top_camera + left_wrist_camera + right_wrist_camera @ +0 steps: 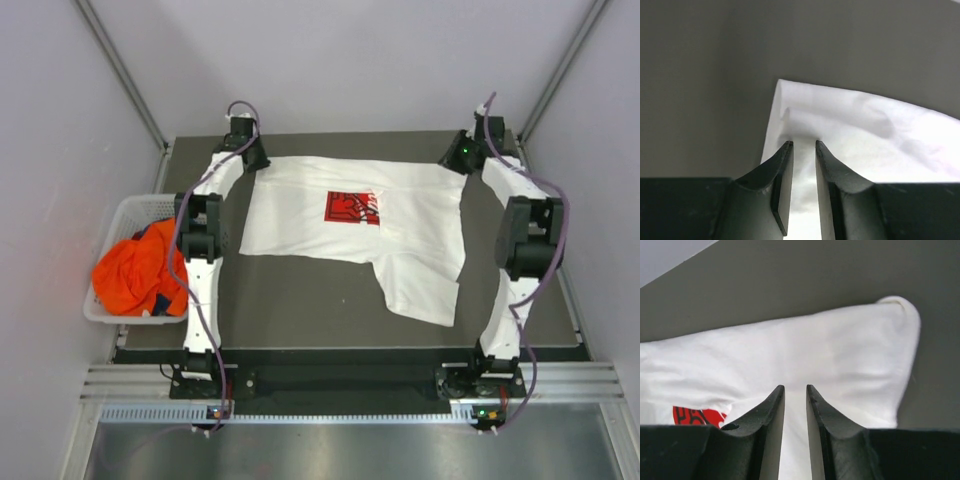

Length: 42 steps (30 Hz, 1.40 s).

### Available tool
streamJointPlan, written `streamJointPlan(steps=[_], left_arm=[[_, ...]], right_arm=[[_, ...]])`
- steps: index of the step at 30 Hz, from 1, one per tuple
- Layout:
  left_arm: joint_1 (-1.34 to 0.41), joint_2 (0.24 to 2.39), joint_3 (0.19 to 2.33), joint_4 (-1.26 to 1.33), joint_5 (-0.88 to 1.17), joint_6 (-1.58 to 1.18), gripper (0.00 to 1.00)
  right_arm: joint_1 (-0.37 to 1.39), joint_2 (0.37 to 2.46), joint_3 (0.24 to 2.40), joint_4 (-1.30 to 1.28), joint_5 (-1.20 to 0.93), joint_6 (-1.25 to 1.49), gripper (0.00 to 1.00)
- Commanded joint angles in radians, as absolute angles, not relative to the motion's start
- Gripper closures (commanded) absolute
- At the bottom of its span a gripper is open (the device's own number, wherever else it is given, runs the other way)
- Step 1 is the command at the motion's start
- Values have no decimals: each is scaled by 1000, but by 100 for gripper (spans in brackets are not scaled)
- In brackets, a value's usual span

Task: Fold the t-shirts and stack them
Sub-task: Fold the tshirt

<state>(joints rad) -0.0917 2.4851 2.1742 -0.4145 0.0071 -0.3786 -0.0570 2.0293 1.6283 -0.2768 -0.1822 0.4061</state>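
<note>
the bench (300, 310) fills the middle of the top view. the white t-shirt (400, 215) lies spread over its upper half, with its long axis running left to right across the frame and one flap trailing toward the lower right. the basket (125, 210) at the left edge holds the orange t-shirt (130, 270) bunched up, well apart from the white one. the left claw (248, 152) sits at the shirt's upper left corner and the right claw (466, 153) at its upper right corner, so the cloth stretches between them and runs down the frame toward the arm bases. in each wrist view the jaws stand narrowly parted with nothing pinched, and the cloth lies flat just past the tips. we judge that each claw is nearest its own corner and that the trailing flap is nearer the right arm. the red print (352, 207) faces up near the shirt's middle.
</note>
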Motion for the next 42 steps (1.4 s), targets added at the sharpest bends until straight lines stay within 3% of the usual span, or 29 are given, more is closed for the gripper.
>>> streamJointPlan(steps=[1,8,18,21,26,29,32,36,42], left_arm=[[-75,2517,2218,-433,-37,-411,70],[-67,2574,2275,-472,-26,-394,68],[-67,2594,2309,-522,-75,-388,66],[-67,2539,2335,-532,-5,-379,61],[-69,2367,2327,-558,55,-361,49],[-71,2251,2281,-638,32,-342,44],[-75,2107,2168,-693,21,-360,43],[-127,1848,1817,-661,29,-387,43],[-235,1616,1496,-624,23,-414,44]], right_arm=[[-55,2184,1776,-253,-250,439,77],[-110,2387,1954,-377,-105,486,80],[-186,2416,1988,-410,-44,511,84],[-184,2378,2008,-403,-103,497,81],[-184,2190,2005,-589,50,524,60],[-184,2026,1901,-743,258,638,47],[-184,1837,1775,-820,247,721,39],[-123,1614,1457,-995,230,819,42],[-8,1318,1015,-1154,213,1025,47]])
